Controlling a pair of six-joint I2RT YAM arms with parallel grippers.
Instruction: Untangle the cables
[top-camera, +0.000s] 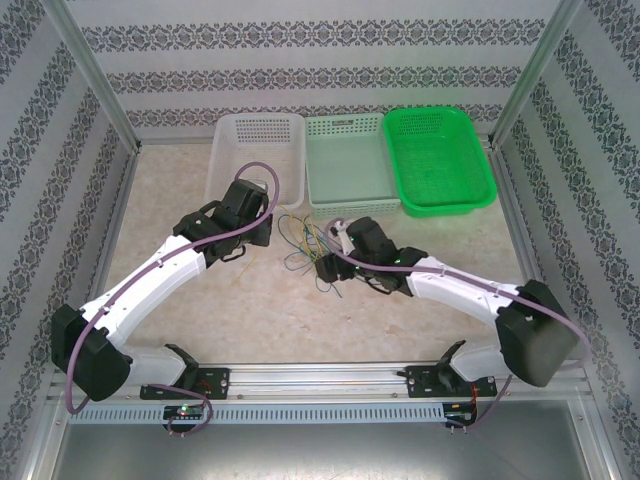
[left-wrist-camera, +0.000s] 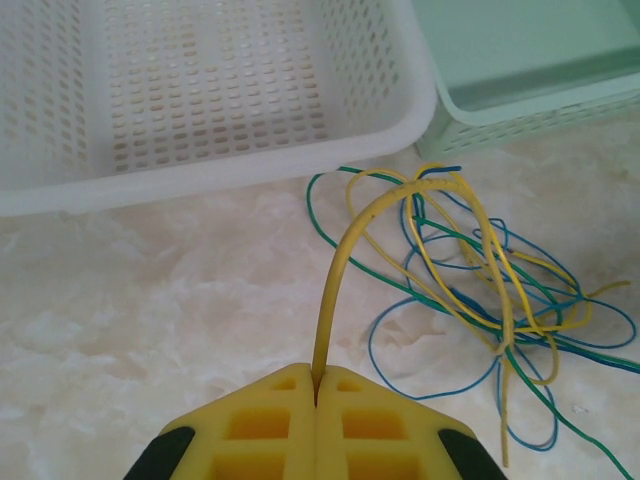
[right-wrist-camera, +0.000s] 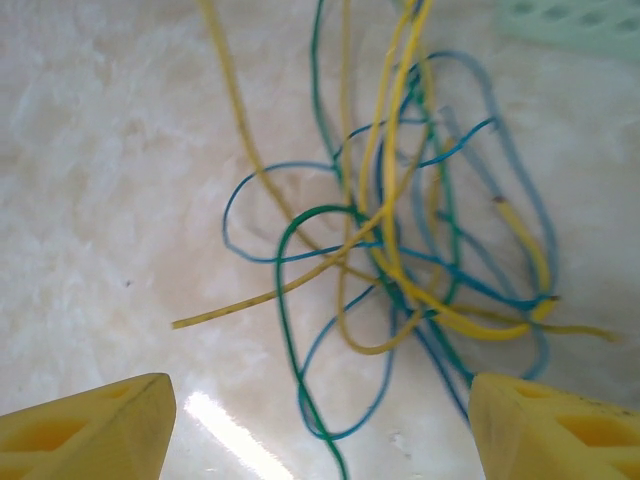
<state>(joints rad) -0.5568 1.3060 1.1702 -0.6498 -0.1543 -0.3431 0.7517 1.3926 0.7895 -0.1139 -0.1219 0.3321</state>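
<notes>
cables (top-camera: 312, 245) are lying in a loose yellow, blue and green tangle on the marble-look table (left-wrist-camera: 150, 300), just in front of the white basket (left-wrist-camera: 200, 100) and the pale green basket (left-wrist-camera: 530, 60). from my end the left claw (left-wrist-camera: 316, 385) is pinched together on one yellow cable (left-wrist-camera: 336, 270) that arches up out of the pile. my right claw (right-wrist-camera: 320, 390) hangs over the tangle with its fingers wide apart.

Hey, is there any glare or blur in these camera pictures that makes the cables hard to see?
Right wrist view: a bright glare streak on the table near the bottom edge, and the cables look soft. Left wrist view: cables sharp, even light, no strong glare. Top view: evenly lit, but the cables are tiny.
</notes>
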